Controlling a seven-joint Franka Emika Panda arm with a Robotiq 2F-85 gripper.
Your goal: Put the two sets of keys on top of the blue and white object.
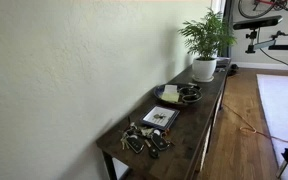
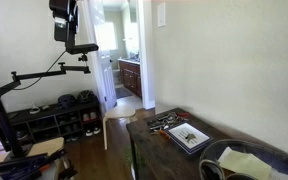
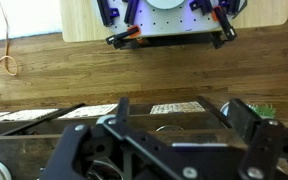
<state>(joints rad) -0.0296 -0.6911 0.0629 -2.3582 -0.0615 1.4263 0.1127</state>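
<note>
Wrist view: we see the tool (image 3: 174,112) spread wide, holding nothing. Both key sets (image 1: 144,138) lie on the surface (image 1: 189,130) just beside the booklet (image 1: 161,117), not on it, well apart from the tool.

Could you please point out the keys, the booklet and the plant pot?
keys (image 1: 144,138): an exterior view, middle of the cluster.
booklet (image 1: 161,116): an exterior view, centre of its cover.
plant pot (image 1: 204,69): an exterior view, white side.
</note>
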